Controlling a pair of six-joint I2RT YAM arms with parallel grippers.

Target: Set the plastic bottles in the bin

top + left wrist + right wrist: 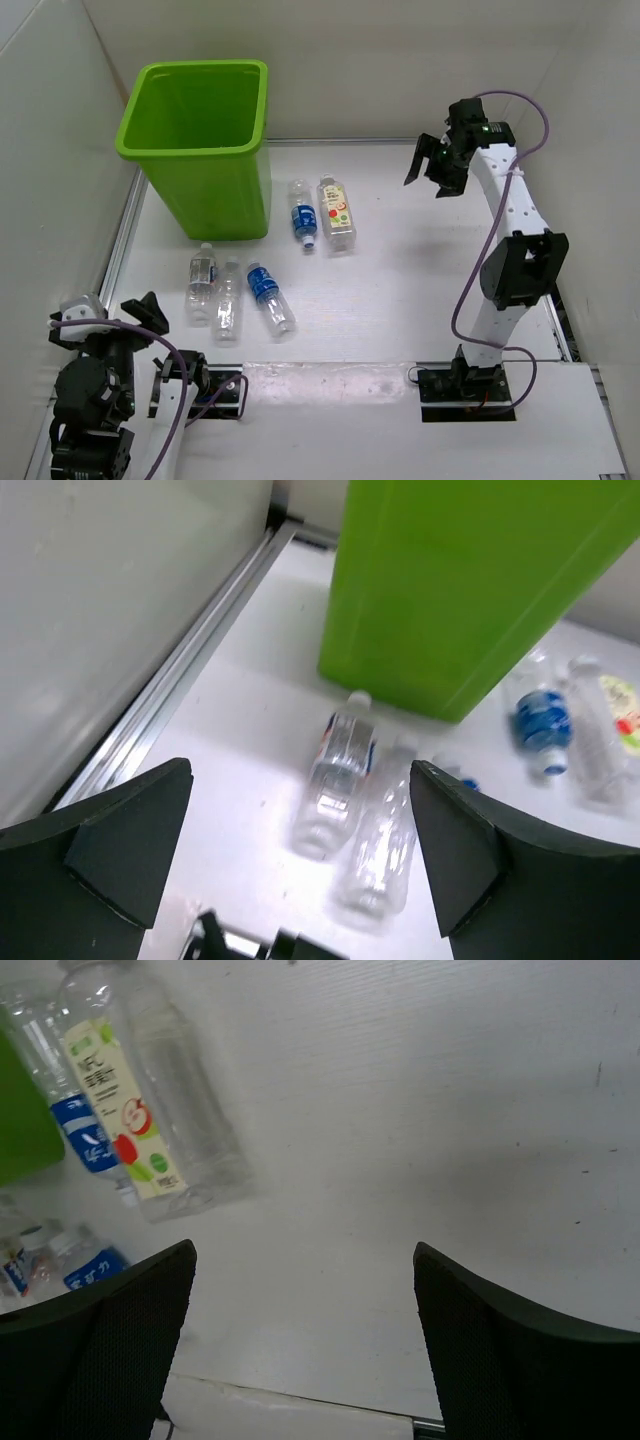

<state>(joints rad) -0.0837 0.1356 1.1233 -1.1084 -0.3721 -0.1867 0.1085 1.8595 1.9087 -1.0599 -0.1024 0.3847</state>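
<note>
The lime-green bin (213, 190) stands at the far left and also shows in the left wrist view (450, 590). Three clear bottles lie in front of it: one (202, 283), one (228, 300) and a blue-labelled one (270, 297). To the right lie another blue-labelled bottle (303, 215) and the wider fruit-label bottle (337, 213). My left gripper (158, 345) is open and empty near the front left. In its wrist view it (300, 770) faces two bottles (340, 780) (385, 850). My right gripper (432, 172) is open and empty, raised at the far right. In its wrist view it (304, 1250) is over bare table, right of the fruit-label bottle (140, 1110).
White walls enclose the table on the left, back and right. A metal rail (170, 695) runs along the left wall. A white strip (330, 380) lies across the front between the arm bases.
</note>
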